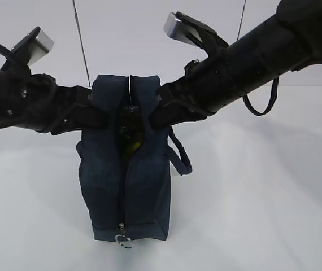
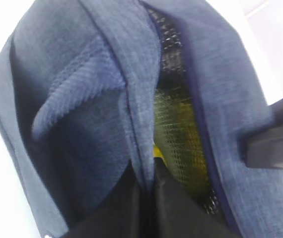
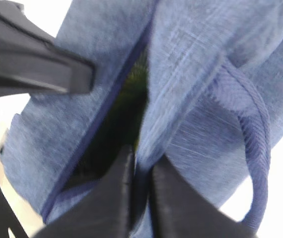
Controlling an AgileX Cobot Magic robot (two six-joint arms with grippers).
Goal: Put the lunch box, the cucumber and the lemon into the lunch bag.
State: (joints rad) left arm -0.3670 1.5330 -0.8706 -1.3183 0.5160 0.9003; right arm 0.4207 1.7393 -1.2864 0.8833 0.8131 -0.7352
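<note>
Both arms clenched on the bag's opening, contents mostly hidden.

I have the one lunch bag standing upright at centre frame in the exterior view, its zipper slit facing me. My left gripper pinches one edge of the slit at the bottom of its wrist view; my right gripper pinches the opposite edge likewise. Through the gap I see a yellow shape, probably the one lemon, inside against the lining. I cannot see the cucumber or lunch box; none lie outside, so I judge packing nearly done.
</note>
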